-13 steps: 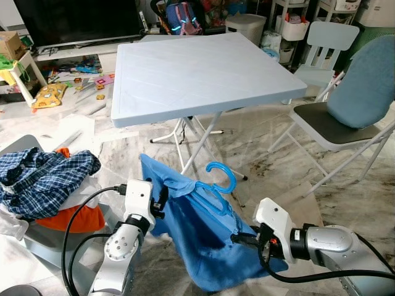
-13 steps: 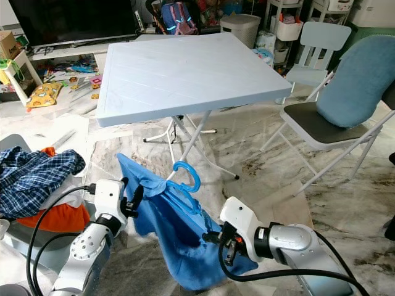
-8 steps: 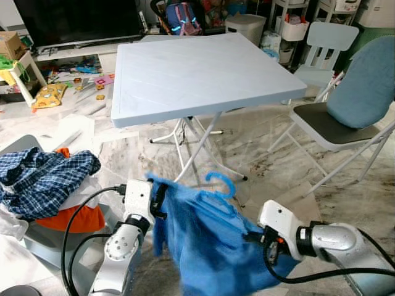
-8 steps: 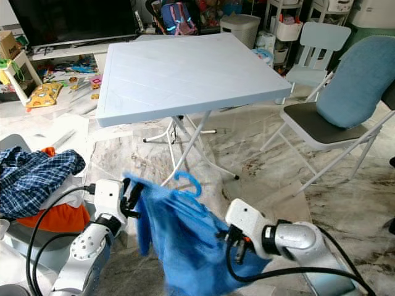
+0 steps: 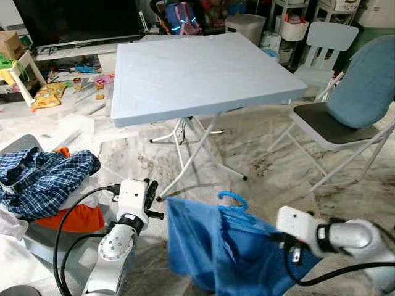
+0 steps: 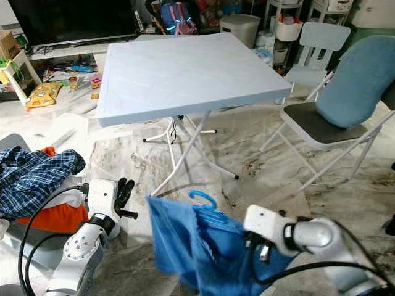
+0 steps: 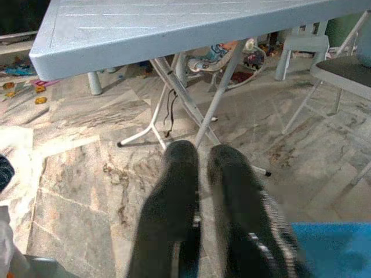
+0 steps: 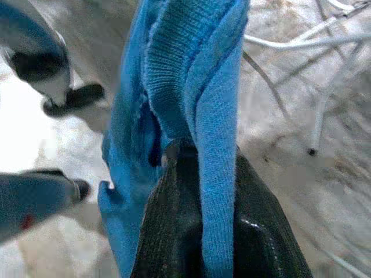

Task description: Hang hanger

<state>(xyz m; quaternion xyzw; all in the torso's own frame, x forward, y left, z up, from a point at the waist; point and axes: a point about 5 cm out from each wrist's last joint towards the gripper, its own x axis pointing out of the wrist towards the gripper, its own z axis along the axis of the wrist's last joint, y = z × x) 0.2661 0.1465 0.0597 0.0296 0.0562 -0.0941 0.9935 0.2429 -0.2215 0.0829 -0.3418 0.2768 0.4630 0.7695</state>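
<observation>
White table legs (image 5: pixel 188 157) cross the floor ahead; chair (image 5: pixel 345 117) flanks right.

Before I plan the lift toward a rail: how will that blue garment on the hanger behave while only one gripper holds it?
Probably floppy: the blue garment droops in folds from the right gripper, pinched at one edge. Likely light, since that pinch carries it. The blue hanger may slip or swing; the left gripper is apart from the cloth.

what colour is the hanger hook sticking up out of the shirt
Light blue, close to the blue shirt it carries. The hanger hook shows best in the left eye view.
</observation>
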